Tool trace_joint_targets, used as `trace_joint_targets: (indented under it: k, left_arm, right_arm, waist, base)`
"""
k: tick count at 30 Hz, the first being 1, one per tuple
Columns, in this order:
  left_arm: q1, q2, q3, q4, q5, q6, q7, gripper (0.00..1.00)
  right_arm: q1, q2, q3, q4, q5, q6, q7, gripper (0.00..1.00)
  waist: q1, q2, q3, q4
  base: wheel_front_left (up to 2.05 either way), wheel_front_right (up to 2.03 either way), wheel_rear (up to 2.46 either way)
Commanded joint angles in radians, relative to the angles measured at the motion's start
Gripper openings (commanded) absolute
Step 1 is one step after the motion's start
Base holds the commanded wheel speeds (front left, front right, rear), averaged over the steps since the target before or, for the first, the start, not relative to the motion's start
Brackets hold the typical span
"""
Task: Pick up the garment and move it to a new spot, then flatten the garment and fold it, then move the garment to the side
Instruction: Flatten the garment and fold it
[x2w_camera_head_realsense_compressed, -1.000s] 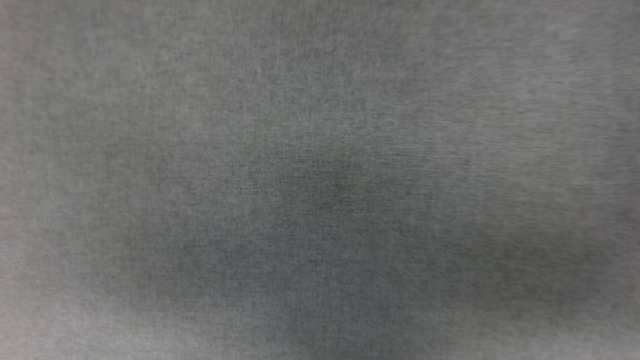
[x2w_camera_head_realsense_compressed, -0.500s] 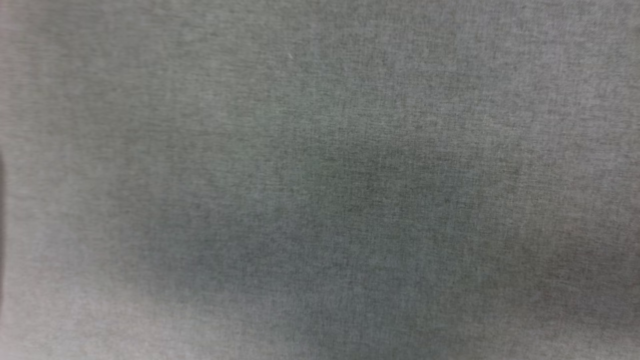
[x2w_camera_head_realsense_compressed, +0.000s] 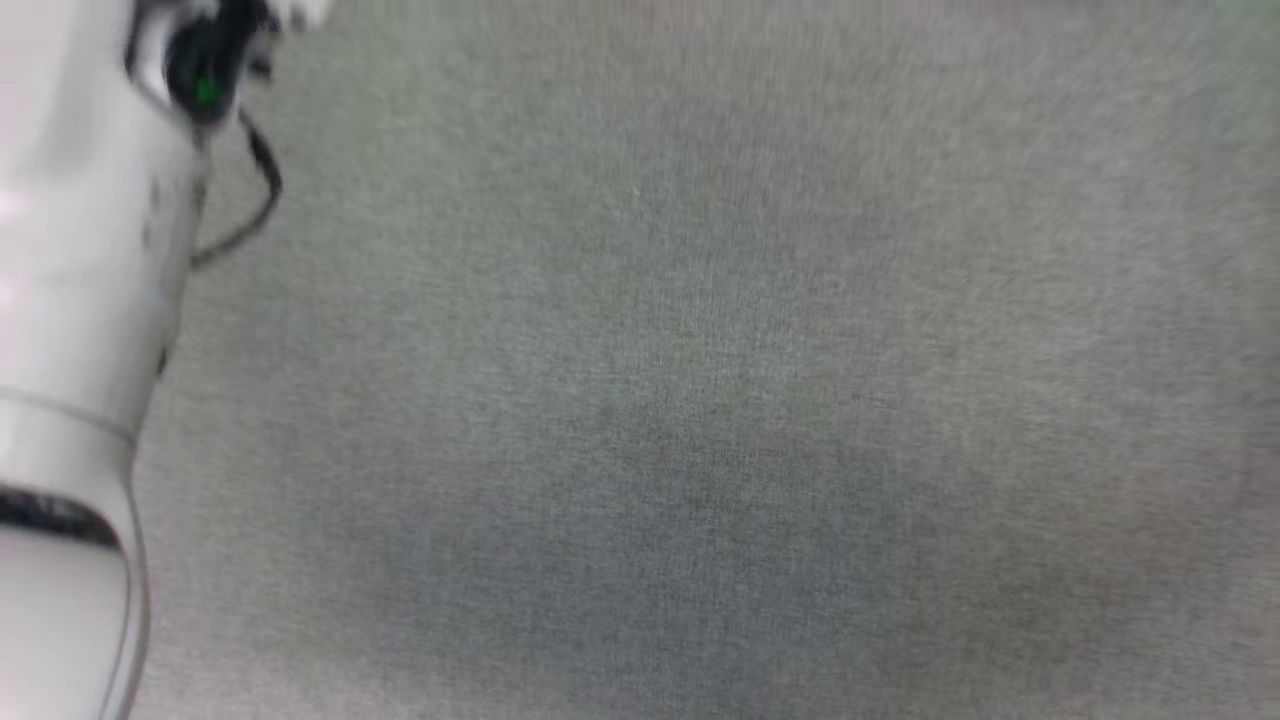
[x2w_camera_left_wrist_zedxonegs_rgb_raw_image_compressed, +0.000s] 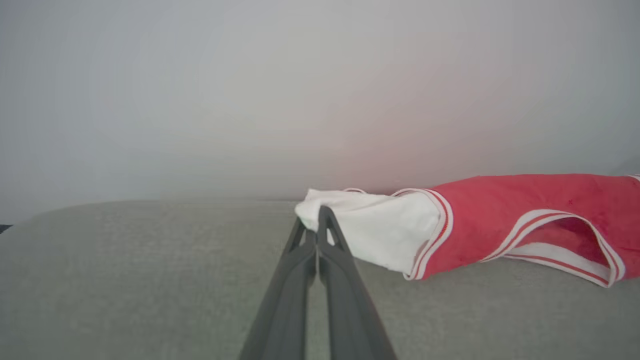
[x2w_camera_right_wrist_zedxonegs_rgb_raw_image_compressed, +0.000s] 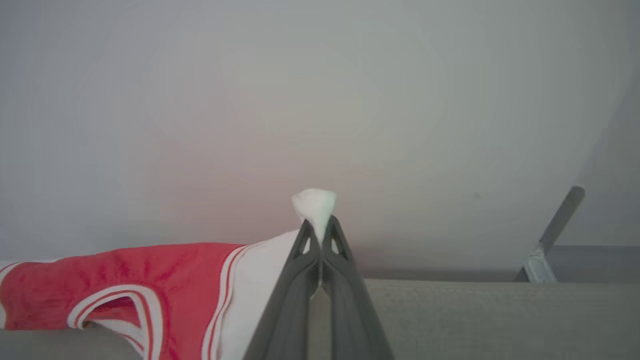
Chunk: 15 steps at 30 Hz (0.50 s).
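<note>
**Holding the jersey by both white sleeves over grey cloth**

Spreading across the head view is a grey woven surface (x2w_camera_head_realsense_compressed: 700, 400), blurred and with a darker patch toward 6 o'clock. Both wrist views show the same surface low in the picture, with a pale plain wall (x2w_camera_left_wrist_zedxonegs_rgb_raw_image_compressed: 250, 90) rising behind it.

The garment (x2w_camera_left_wrist_zedxonegs_rgb_raw_image_compressed: 500, 210) is held up above this surface. In the left wrist view its red body runs from the centre out to 3 o'clock. The striped collar opening (x2w_camera_left_wrist_zedxonegs_rgb_raw_image_compressed: 565, 240) sits at about 4 o'clock and a white sleeve (x2w_camera_left_wrist_zedxonegs_rgb_raw_image_compressed: 380, 225) points back toward the centre. In the right wrist view the garment (x2w_camera_right_wrist_zedxonegs_rgb_raw_image_compressed: 125, 270) runs the other way, from the centre to 8 o'clock, white first and then red.

A pale forearm (x2w_camera_head_realsense_compressed: 80, 300) fills the 9 o'clock edge of the head view.

The left gripper (x2w_camera_left_wrist_zedxonegs_rgb_raw_image_compressed: 314, 220) has its dark fingers pressed together, tips at the sleeve's outer edge, which seems to be pinched there. The right gripper (x2w_camera_right_wrist_zedxonegs_rgb_raw_image_compressed: 320, 222) is clamped on the other white sleeve, and a small tuft of cloth (x2w_camera_right_wrist_zedxonegs_rgb_raw_image_compressed: 315, 200) pokes out above its tips.

A grey slanted strut (x2w_camera_right_wrist_zedxonegs_rgb_raw_image_compressed: 555, 235) stands at 3 o'clock in the right wrist view. A thin black cable (x2w_camera_head_realsense_compressed: 262, 190) loops beside the forearm at 10 o'clock. Above it a tiny green light (x2w_camera_head_realsense_compressed: 207, 92) glows on the dark wrist part.
</note>
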Motion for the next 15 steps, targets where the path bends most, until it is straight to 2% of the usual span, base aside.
trace_joint_targets:
  k: [1, 10, 15]
  left_arm:
    - [0.078, 0.023, -0.006, -0.024, -0.025, -0.002, 0.002, 0.0]
    - [0.399, 0.105, -0.024, -0.159, -0.105, 0.001, 0.048, 0.0]
    - [0.557, 0.15, -0.032, -0.281, -0.126, 0.038, 0.075, 0.0]
  right_arm:
    - [0.077, -0.03, 0.019, -0.04, 0.044, -0.001, 0.043, 0.0]
    - [0.448, -0.129, 0.047, -0.211, 0.2, -0.001, 0.169, 0.0]
    - [0.628, -0.163, 0.045, -0.291, 0.243, -0.001, 0.202, 0.0]
  waist:
    - [0.0, 0.0, -0.183, -0.012]
    - [0.0, 0.0, -0.359, -0.027]
    - [0.0, 0.0, -0.418, -0.023]
  base:
    - [0.0, 0.0, 0.0]
    - [0.0, 0.0, 0.0]
    - [0.0, 0.0, 0.0]
